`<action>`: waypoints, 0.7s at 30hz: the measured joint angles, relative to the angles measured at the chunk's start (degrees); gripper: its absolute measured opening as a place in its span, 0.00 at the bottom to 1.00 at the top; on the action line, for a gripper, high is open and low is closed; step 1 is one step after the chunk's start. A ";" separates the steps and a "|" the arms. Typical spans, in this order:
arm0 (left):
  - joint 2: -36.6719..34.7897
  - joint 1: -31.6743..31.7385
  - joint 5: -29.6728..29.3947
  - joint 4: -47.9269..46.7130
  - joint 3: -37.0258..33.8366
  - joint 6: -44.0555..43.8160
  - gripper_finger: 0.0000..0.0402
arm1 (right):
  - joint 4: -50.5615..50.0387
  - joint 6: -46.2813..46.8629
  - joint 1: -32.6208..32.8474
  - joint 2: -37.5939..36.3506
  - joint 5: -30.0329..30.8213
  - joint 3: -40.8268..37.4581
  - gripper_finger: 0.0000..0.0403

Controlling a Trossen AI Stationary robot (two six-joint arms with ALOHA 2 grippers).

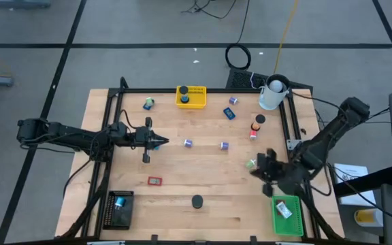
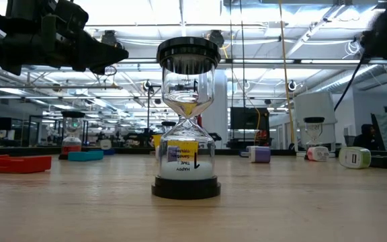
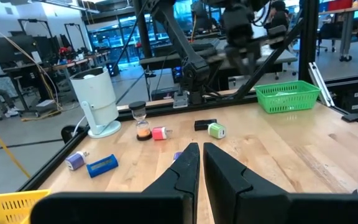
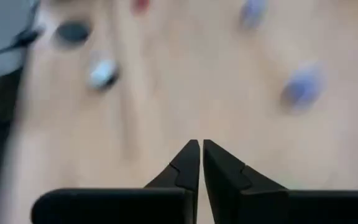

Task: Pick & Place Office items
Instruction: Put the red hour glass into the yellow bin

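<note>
Small office items lie scattered on the wooden table: two purple blocks (image 1: pixel 188 143) (image 1: pixel 224 145), a blue block (image 1: pixel 229 113), a red flat piece (image 1: pixel 154 180), a green-white block (image 1: pixel 250 164) and an hourglass (image 2: pixel 187 121) standing upright near the front edge. My left gripper (image 1: pixel 163 142) hovers level over the table's left half, shut and empty (image 3: pixel 199 149). My right gripper (image 1: pixel 258 169) hangs above the table's right side, next to the green-white block, tilted downward, shut with nothing between its fingers (image 4: pixel 197 146).
A yellow tray (image 1: pixel 190 96) stands at the far middle, a black tray (image 1: pixel 120 207) at the near left and a green tray (image 1: pixel 286 214) holding a white item at the near right. A white cup (image 1: pixel 272 94) stands at the far right corner.
</note>
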 joint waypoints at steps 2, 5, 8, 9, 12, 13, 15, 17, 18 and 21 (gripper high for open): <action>-0.01 0.02 -0.02 0.00 0.00 -0.02 0.08 | 8.03 -10.92 -4.19 0.34 5.16 -2.54 0.03; -0.01 0.00 -0.02 -0.01 0.00 0.02 0.08 | 25.62 -27.03 -11.14 0.99 5.46 -7.85 0.01; -0.01 0.02 -0.26 -0.10 0.00 -0.06 0.08 | 43.80 -37.39 -17.88 1.73 2.14 -14.05 0.00; 0.01 0.00 -0.62 -0.16 0.00 -0.35 0.08 | 48.98 -39.39 -20.23 2.03 0.09 -15.99 0.01; -0.01 0.01 -3.42 -0.58 0.00 -1.03 0.08 | 61.78 -42.38 -26.68 3.16 -5.53 -20.67 0.02; 0.01 0.02 -4.47 -0.79 0.00 -1.33 0.08 | 64.55 -42.97 -28.46 3.61 -7.40 -21.57 0.02; 0.01 0.02 -6.37 -1.39 0.00 -1.60 0.08 | 66.98 -43.98 -31.02 4.37 -10.42 -22.25 0.02; 0.01 0.00 -8.36 -2.94 0.27 -2.45 0.08 | 67.20 -44.90 -32.50 5.04 -10.92 -21.95 0.02; 0.01 0.01 -9.42 -3.73 0.55 -2.93 0.08 | 67.18 -45.44 -32.95 5.28 -10.91 -21.71 0.02; -0.01 0.00 -12.71 -5.81 1.39 -4.14 0.08 | 67.13 -46.62 -33.89 5.80 -10.64 -20.67 0.02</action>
